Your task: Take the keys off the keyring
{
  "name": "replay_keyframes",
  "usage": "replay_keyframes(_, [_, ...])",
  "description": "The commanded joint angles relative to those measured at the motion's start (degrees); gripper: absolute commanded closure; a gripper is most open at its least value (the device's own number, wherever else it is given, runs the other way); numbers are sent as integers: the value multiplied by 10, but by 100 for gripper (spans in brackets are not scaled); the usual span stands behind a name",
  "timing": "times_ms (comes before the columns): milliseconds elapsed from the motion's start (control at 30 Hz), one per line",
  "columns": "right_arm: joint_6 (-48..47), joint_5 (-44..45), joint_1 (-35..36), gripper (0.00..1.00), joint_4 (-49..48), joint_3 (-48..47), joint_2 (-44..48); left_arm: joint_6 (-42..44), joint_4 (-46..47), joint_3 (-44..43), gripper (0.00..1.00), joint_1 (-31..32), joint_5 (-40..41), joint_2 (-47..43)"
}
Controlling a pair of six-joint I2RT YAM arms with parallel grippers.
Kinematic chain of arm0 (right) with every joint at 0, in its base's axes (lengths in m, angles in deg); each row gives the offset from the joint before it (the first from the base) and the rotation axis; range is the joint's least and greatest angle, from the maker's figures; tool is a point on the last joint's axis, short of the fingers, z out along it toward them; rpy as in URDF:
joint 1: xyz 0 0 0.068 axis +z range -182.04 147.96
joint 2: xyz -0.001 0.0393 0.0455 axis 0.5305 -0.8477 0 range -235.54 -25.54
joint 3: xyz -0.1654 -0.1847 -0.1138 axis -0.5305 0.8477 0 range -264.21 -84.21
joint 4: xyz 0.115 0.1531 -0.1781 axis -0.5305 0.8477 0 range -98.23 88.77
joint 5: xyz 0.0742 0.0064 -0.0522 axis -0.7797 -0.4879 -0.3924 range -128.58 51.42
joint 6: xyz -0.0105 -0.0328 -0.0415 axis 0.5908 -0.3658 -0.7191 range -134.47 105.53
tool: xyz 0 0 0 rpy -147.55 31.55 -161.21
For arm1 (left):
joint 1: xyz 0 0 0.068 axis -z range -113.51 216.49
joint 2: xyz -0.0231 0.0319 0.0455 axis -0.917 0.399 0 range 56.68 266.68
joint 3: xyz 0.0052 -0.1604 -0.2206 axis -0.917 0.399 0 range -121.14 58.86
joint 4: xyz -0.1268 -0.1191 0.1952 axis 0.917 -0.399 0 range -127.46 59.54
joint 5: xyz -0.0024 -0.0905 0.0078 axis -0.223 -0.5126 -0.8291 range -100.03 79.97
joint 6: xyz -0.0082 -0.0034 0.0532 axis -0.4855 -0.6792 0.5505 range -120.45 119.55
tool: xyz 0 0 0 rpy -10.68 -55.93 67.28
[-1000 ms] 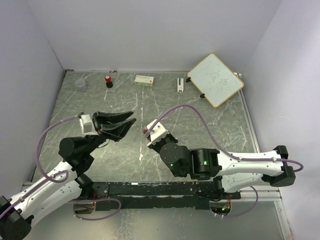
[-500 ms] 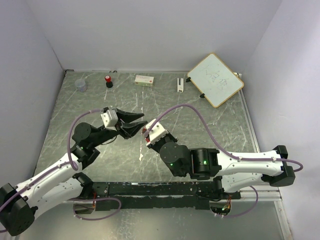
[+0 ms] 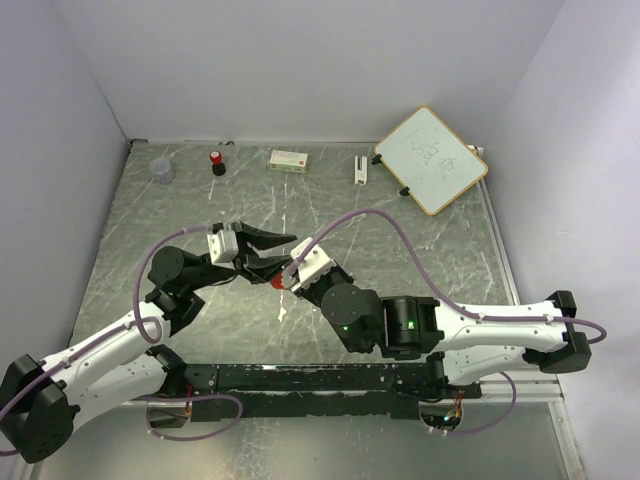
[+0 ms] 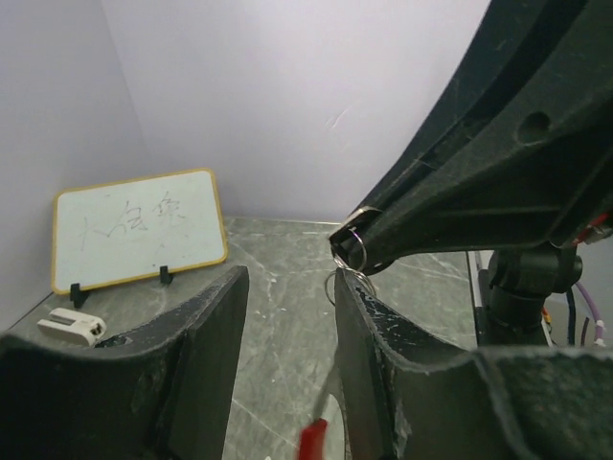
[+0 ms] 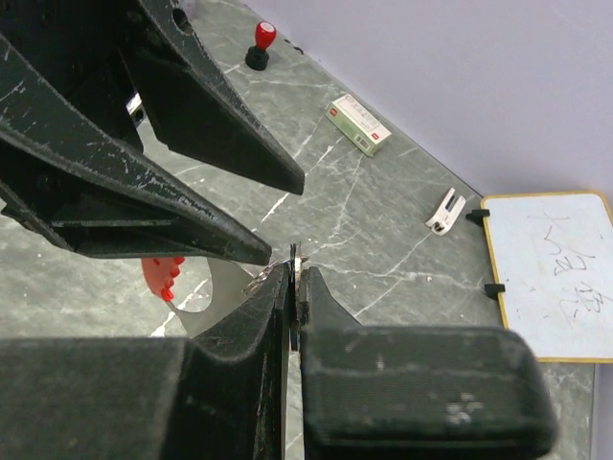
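Observation:
My right gripper [image 5: 295, 273] is shut on the thin metal keyring [image 5: 294, 259] and holds it edge-on above the table. The ring also shows in the left wrist view [image 4: 351, 251], with a second ring [image 4: 339, 285] hanging below it. The keys [image 5: 213, 292] hang under the ring: a silver blade and a red-capped piece [image 5: 161, 272], also low in the left wrist view [image 4: 316, 439]. My left gripper [image 4: 287, 280] is open, with its fingers beside the hanging keys, just left of the right gripper [image 3: 290, 270] in the top view.
Along the back wall stand a clear cup [image 3: 161, 170], a red-capped black bottle [image 3: 217, 161], a small box [image 3: 289, 158], a white clip [image 3: 360, 168] and a whiteboard [image 3: 431, 158]. Walls close in on the left, back and right.
My left gripper has swung right, up to the right gripper, and its open fingers now are beside the keys. A red-capped piece now shows below the ring. The right arm has held still.

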Motion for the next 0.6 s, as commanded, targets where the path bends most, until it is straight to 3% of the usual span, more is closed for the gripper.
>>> replay_keyframes(0, [-3, -3, 1, 100, -25, -12, 18, -21, 77, 13, 48, 3, -38, 6])
replay_keyframes(567, [-10, -3, 1, 100, -35, -12, 17, -37, 109, 24, 50, 2, -64, 17])
